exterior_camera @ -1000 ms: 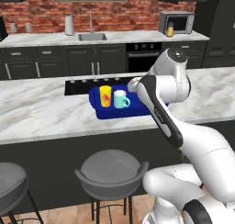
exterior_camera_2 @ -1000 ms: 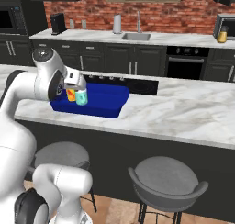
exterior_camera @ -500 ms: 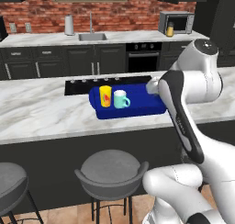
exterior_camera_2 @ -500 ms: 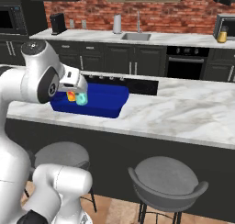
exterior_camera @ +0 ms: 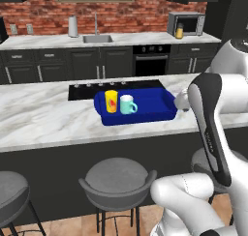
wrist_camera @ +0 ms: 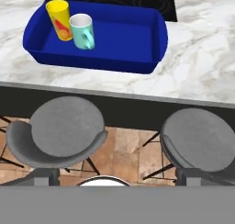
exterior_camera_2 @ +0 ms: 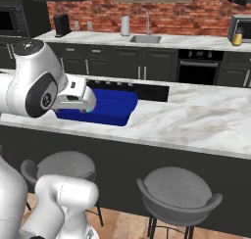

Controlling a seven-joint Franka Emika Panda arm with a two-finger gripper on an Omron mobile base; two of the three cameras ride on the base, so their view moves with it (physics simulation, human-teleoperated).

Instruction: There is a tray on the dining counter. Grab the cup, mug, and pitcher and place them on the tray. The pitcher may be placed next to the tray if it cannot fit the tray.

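My pincer is spread wide and holds nothing. The yellow cup (exterior_camera: pixel 111 101) and the teal mug (exterior_camera: pixel 127 105) stand upright, just beside each other, at the left end of the blue tray (exterior_camera: pixel 157 111) on the marble worktop (exterior_camera: pixel 43 119). The rest of the tray floor is bare.

The amber pitcher (exterior_camera: pixel 179 31) seems to be the small golden thing by the microwave (exterior_camera: pixel 185 22) on the far worktop along the brick wall, though it is too small to be sure.

I judge the pitcher is what remains, and that is where trouble lies. It sits well apart from me, past the island, so a reach from here would likely fall short. Bringing it back, I could knock the cup or mug over if I lower it too near them. A cone-shaped body may also slip in my grasp.
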